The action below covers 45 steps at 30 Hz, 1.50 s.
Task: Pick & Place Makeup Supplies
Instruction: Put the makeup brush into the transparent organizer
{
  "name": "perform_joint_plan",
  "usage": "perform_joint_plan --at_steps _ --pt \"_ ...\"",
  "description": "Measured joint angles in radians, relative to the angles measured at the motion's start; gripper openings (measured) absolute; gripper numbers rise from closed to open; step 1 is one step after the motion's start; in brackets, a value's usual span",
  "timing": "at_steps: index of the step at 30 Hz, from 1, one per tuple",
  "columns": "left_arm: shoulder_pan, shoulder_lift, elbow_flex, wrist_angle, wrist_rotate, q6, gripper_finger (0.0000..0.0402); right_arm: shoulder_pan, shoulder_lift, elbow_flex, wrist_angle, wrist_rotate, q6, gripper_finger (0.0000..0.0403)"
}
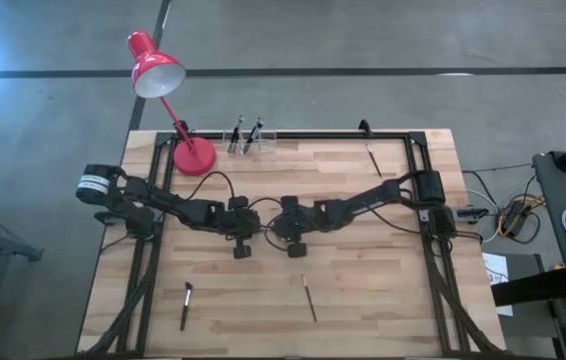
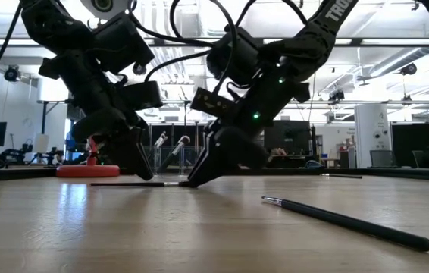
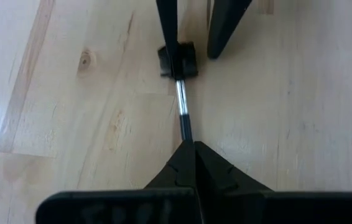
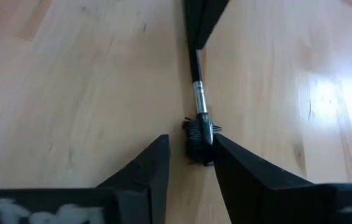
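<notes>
Mid-table, the left gripper [image 3: 189, 149] is pinching the handle of a thin dark makeup brush with a silvery ferrule [image 3: 181, 102], lying flat on the pale wooden table [image 1: 383, 290]. The right gripper [image 4: 191, 152] is standing with fingers apart around its bristle end. Two more slim brushes [image 1: 308, 298] are lying nearer the front edge; a red desk lamp [image 1: 163, 90] is standing at the back.

Brush [image 3: 182, 112] handle hidden by left end effector [image 3: 194, 163]

Red desk lamp [image 1: 158, 75] stands on the wooden counter [image 1: 363, 290], far left corner. Clear holder [image 1: 253, 141] beside its base, at the far edge.
</notes>
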Motion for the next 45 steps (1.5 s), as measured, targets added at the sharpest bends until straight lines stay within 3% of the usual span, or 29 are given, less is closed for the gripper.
perform_joint_plan --at_steps 12,45 --pt "0.000 -0.001 0.000 0.001 0.044 -0.029 0.0000 0.001 0.028 0.039 -0.007 0.008 -0.029 0.0012" --pt "-0.014 -0.001 0.061 -0.086 -0.057 -0.050 0.0001 0.035 -0.044 0.016 -0.011 0.013 0.024 0.0018"
